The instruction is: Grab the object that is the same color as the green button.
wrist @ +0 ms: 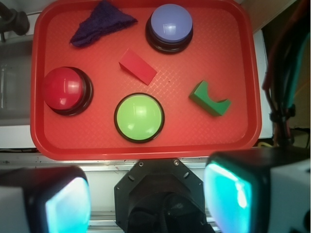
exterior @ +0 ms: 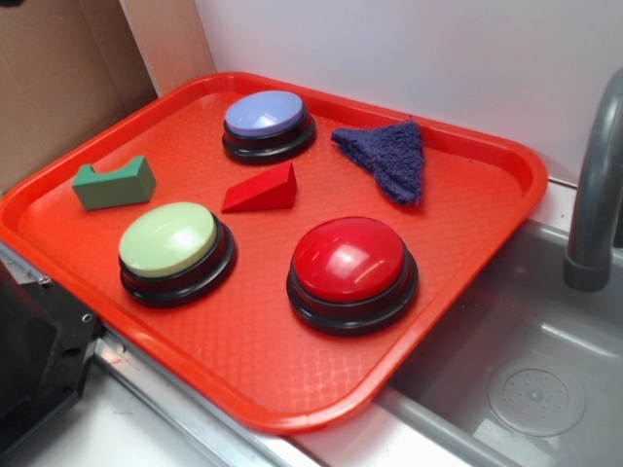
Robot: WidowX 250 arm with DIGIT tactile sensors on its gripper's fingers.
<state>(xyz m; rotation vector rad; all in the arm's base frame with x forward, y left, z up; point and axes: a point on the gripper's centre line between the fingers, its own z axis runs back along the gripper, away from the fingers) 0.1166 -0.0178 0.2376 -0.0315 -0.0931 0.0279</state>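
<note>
1. Green notched block [wrist: 209, 98] is my target: it matches the green button [wrist: 139, 117] in colour, only darker, and lies on the red tray [wrist: 243, 73] near one side edge, apart from the button and the red wedge [wrist: 138, 66].
2. My gripper [wrist: 148, 194] hangs above the tray's near rim, jaws spread wide and holding nothing.
3. To do this well, I judge I should travel over the block, well clear of the green dome, and turn my wrist so the pads [wrist: 228, 191] face its long flat sides.
4. I should close low on the solid body, below the curved notch, so it cannot tip or slip.
</note>
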